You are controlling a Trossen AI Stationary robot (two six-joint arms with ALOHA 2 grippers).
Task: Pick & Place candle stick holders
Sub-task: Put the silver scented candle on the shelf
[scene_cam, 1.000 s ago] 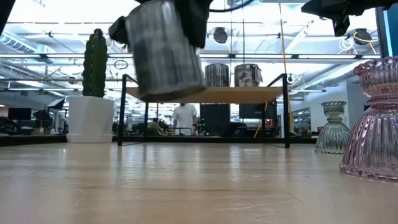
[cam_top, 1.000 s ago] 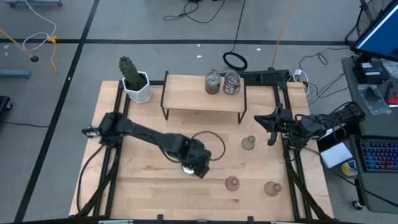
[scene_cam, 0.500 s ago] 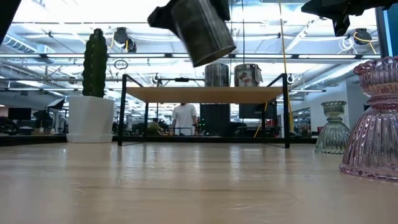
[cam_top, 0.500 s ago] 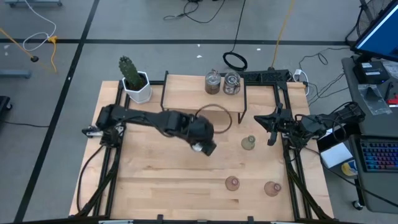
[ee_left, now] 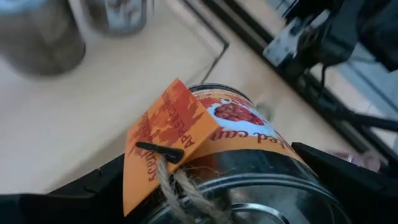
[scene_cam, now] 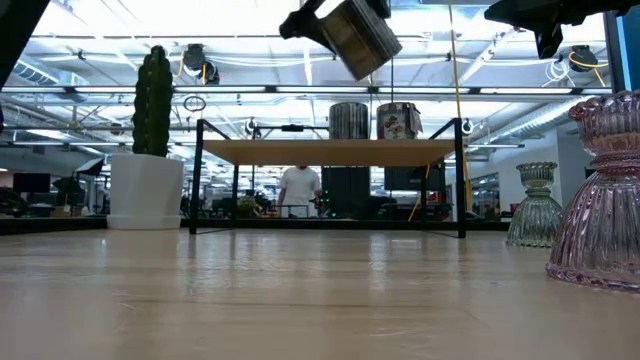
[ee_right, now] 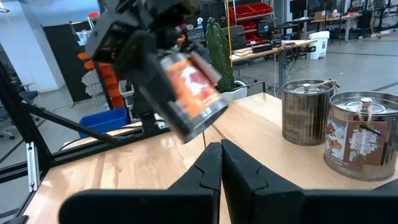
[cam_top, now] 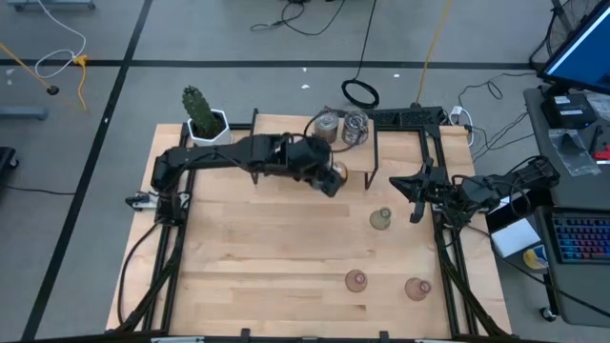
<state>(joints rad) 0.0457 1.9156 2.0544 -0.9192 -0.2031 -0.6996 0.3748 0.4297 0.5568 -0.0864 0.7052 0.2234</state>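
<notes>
I am holding a silvery tin candle holder [cam_top: 333, 175] in my left gripper [cam_top: 327, 177], fingers clamped on its two sides, and I am carrying it tilted in the air just in front of the small wooden shelf [cam_top: 286, 151]. An orange paper tag [ee_left: 163, 140] tied with twine is hanging at its rim. To the left of the shelf the cactus in its white pot [cam_top: 205, 122] is standing at the table's back corner. On the shelf, toward its right end, two more silvery holders [cam_top: 325, 125] [cam_top: 355, 127] are sitting side by side, close behind the one I am carrying. To the right of the shelf and nearer the front, the pale green glass holder [cam_top: 380, 219] is standing upright on the table [cam_top: 238, 267]. Well in front of the shelf, the two pink glass holders [cam_top: 355, 280] [cam_top: 416, 288] are standing near the table's front edge. My right gripper [cam_top: 414, 194] is waiting beyond the shelf's right end, at the table's right edge, its fingers [ee_right: 239, 167] pressed together on nothing.
</notes>
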